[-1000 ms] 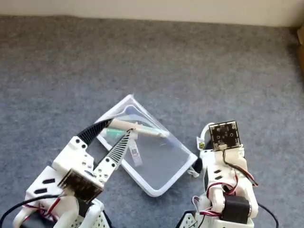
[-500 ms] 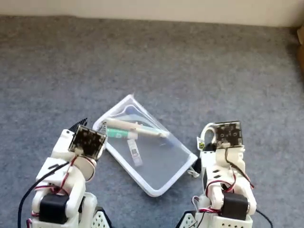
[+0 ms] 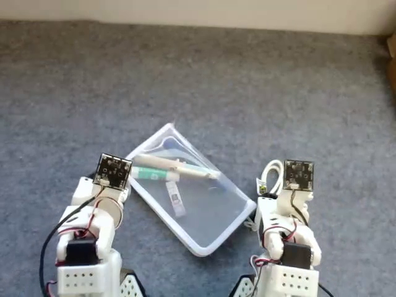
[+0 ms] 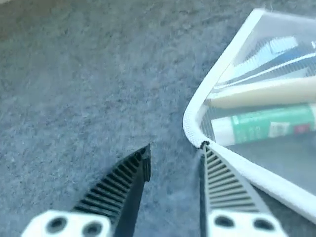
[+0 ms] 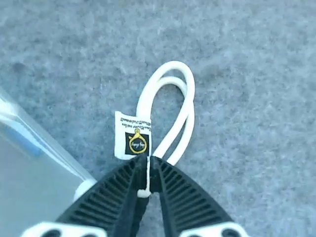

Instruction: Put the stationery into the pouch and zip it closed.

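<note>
Pouch (image 3: pixel 213 218): left end effector (image 4: pixel 174 151) parted beside corner; right end effector (image 5: pixel 147 167) pinching pull cord (image 5: pixel 174 97).

Grey carpet, pale wall at far edge.

Ground = short-pile grey-blue carpet (image 3: pixel 247 80), running L to R across the high view, w/ a fuzzy, speckled nap seen close up in the wrist views. Far side: cream strip of wall or skirting (image 3: pixel 198 11), can't tell which, meets the carpet in a straight line. Far right edge: sliver of brown, wood-like furniture (image 3: pixel 393 62), too little showing to ID. Light soft & even, shadows faint, carpet darker & browner far, lighter & bluer near.
</note>
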You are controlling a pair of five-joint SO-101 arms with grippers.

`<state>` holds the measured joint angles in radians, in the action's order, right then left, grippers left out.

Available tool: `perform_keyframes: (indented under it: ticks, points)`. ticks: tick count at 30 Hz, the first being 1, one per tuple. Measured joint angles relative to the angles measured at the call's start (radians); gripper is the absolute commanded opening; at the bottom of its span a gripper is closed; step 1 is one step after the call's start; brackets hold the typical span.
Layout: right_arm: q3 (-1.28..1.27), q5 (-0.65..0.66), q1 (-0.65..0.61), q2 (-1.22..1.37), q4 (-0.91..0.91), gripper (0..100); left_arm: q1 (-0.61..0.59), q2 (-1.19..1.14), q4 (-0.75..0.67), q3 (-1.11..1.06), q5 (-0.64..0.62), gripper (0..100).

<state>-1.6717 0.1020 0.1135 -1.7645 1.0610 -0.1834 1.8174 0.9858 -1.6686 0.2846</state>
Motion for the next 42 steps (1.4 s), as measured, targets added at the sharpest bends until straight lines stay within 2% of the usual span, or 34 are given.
perform_keyframes:
  ticks: [11,19,23,24,26,42]
  points:
    - [0.000,0.000,0.000,0.000,-0.005,0.5,-0.040,0.000,0.008,-0.006,0.000,16]
    - [0.000,0.000,0.000,0.000,-0.006,0.5,-0.041,0.000,0.181,-0.006,0.000,15]
    - [0.000,0.000,0.000,0.000,-0.006,0.5,-0.041,0.000,0.227,-0.006,0.000,1]
    - [0.000,0.000,0.000,0.000,-0.006,0.5,-0.041,0.000,0.233,-0.006,0.000,0]
    - [0.000,0.000,0.000,0.000,-0.006,0.5,-0.041,0.000,0.239,-0.006,0.000,3]
    - [0.000,0.000,0.000,0.000,-0.006,0.5,-0.041,0.000,0.245,-0.006,0.000,3]
